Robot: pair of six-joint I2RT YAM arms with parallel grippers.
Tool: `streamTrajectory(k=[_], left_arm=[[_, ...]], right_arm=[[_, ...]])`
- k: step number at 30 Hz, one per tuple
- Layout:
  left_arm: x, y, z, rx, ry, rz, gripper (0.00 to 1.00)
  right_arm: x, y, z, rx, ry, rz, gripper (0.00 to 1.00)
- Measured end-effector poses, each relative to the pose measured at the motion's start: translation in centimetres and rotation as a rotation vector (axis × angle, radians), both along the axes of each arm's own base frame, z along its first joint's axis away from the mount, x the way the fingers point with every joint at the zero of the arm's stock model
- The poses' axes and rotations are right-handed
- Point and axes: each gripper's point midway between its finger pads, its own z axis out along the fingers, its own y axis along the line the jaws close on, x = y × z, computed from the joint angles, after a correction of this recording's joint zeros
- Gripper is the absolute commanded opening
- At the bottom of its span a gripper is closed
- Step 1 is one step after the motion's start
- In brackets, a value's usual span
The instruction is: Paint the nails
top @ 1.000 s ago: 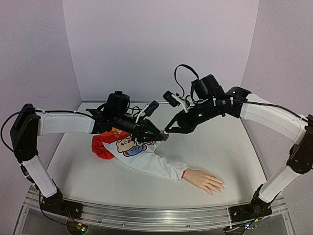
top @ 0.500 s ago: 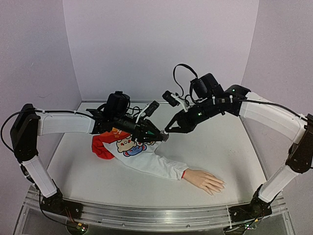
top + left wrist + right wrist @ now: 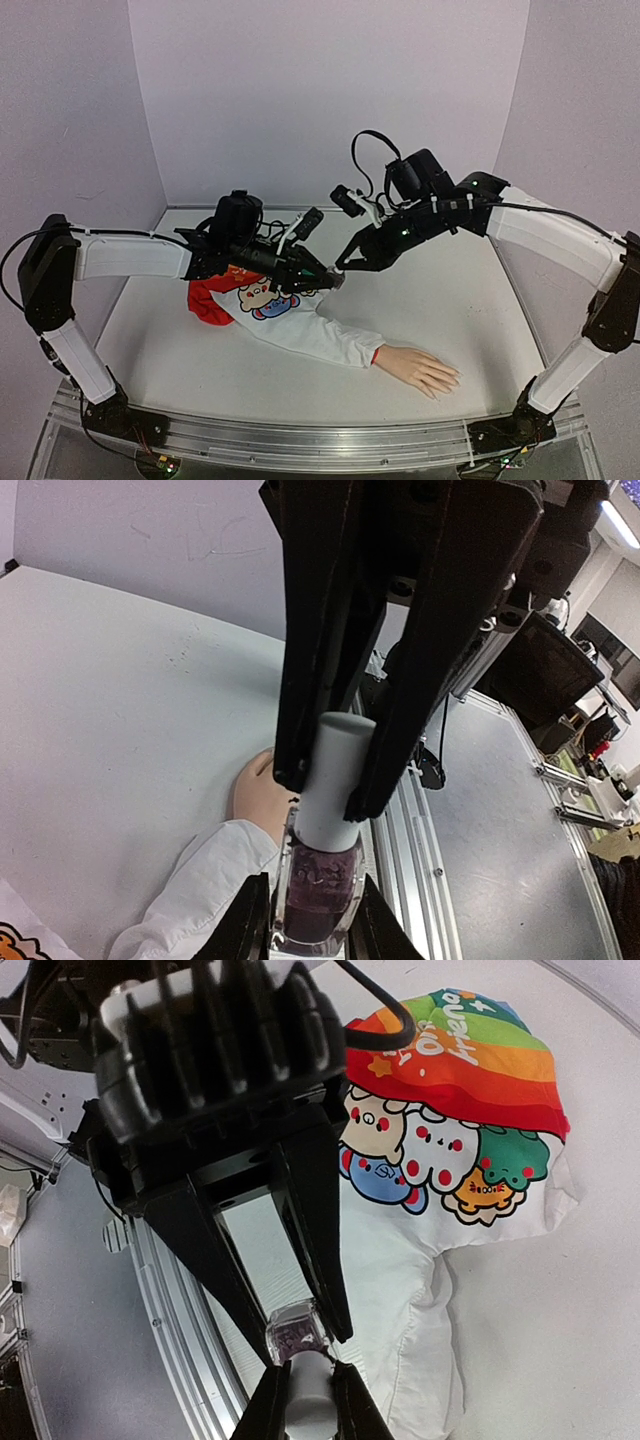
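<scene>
A pale mannequin hand (image 3: 418, 368) lies palm down at the front right, coming out of a white sleeve (image 3: 330, 340). Its nails are too small to make out. Above the sleeve, my left gripper (image 3: 333, 281) is shut on a small clear bottle of dark purple polish (image 3: 318, 885). My right gripper (image 3: 346, 266) is shut on the bottle's pale cap (image 3: 335, 780), meeting the left gripper tip to tip. The right wrist view shows the bottle (image 3: 297, 1335) between the left fingers and the cap (image 3: 309, 1385) between my own jaws. Part of the hand (image 3: 255, 795) shows behind the bottle.
A doll's white shirt with cartoon animals and rainbow fabric (image 3: 450, 1090) lies centre-left (image 3: 262, 298), with a red part (image 3: 205, 300) at its left. An aluminium rail (image 3: 300, 435) runs along the front edge. Lilac walls enclose the table on three sides.
</scene>
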Motion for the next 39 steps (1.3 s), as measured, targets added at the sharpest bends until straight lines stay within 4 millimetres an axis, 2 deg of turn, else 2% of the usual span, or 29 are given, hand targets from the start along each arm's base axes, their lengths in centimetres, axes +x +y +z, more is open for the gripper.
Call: streamTrajectory(k=[2, 4, 6, 7, 10, 15, 19, 25, 29, 34, 39], left_arm=[[0.1, 0.2, 0.0, 0.000, -0.016, 0.032, 0.00], [0.4, 0.2, 0.1, 0.002, -0.032, 0.067, 0.00], [0.9, 0.1, 0.4, 0.006, -0.054, 0.127, 0.00], [1.2, 0.1, 0.5, 0.008, -0.072, 0.162, 0.00], [2.4, 0.4, 1.1, 0.014, -0.127, 0.279, 0.00], [4.8, 0.9, 1.1, 0.039, -0.207, 0.467, 0.00], [6.0, 1.4, 0.6, 0.060, -0.251, 0.569, 0.00], [6.9, 1.6, 1.0, 0.055, -0.282, 0.647, 0.00], [7.2, 1.7, 1.2, 0.050, -0.290, 0.668, 0.00], [7.2, 1.8, 0.9, 0.051, -0.292, 0.675, 0.00], [6.9, 1.8, 0.7, 0.055, -0.291, 0.669, 0.00]], right_arm=[[0.1, 0.2, 0.0, 0.000, 0.001, -0.012, 0.18], [0.3, 0.2, 0.1, 0.000, 0.002, -0.041, 0.41], [1.2, 0.2, 0.1, -0.003, -0.010, -0.094, 0.58], [1.7, 0.2, 0.1, -0.006, -0.013, -0.126, 0.62], [3.1, -0.2, 0.1, -0.003, 0.008, -0.254, 0.67], [5.2, -0.6, 0.8, 0.053, 0.062, -0.478, 0.66], [5.9, -0.3, 1.3, 0.095, 0.081, -0.592, 0.55], [5.8, 1.9, 1.3, 0.107, 0.086, -0.630, 0.39], [6.0, 2.7, 0.8, 0.094, 0.072, -0.642, 0.42], [6.6, 2.4, 1.0, 0.080, 0.041, -0.668, 0.43], [7.2, 2.2, 2.1, 0.091, 0.011, -0.685, 0.36]])
